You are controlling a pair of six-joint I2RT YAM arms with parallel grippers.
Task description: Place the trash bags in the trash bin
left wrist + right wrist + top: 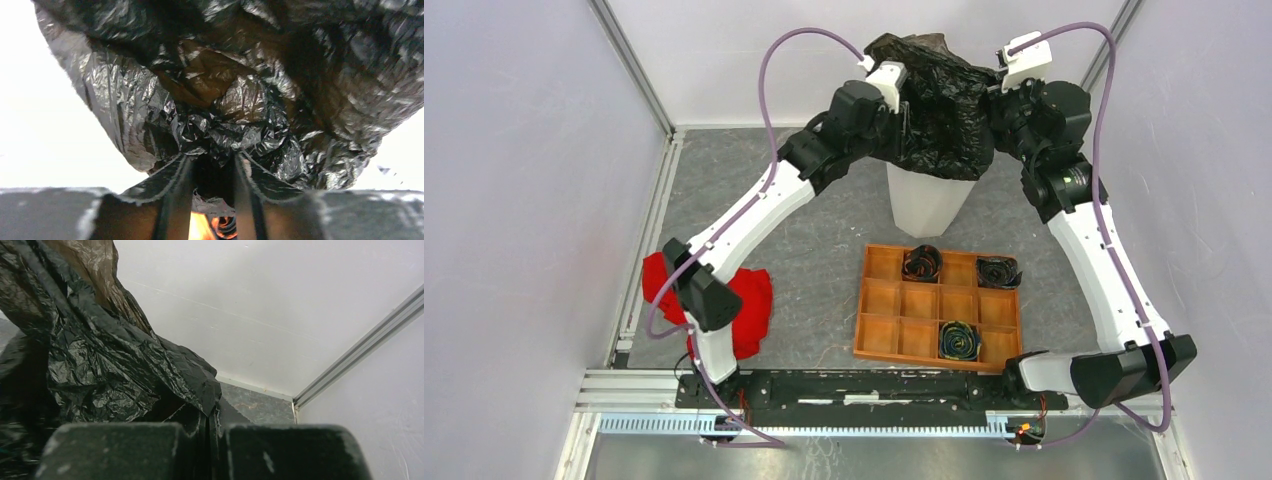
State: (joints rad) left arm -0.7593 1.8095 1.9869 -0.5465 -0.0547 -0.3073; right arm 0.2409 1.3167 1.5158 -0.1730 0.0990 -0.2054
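A glossy black trash bag [944, 110] is draped over the mouth of the translucent white trash bin [924, 205] at the back of the table, hiding its rim. My left gripper [902, 95] is at the bag's left side; in the left wrist view [212, 159] its fingers are shut on a thick bunch of bag [240, 100]. My right gripper [996, 92] is at the bag's right side; in the right wrist view [212, 412] its jaws are pressed together on a thin fold of the bag [100, 365]. Both grippers hold the bag above the bin.
An orange-brown compartment tray [861, 320] lies in front of the bin with three rolled black bags [921, 263] [998, 272] [958, 340] in its cells. A red cloth [749, 300] lies at the left by the left arm's base. White walls stand close behind.
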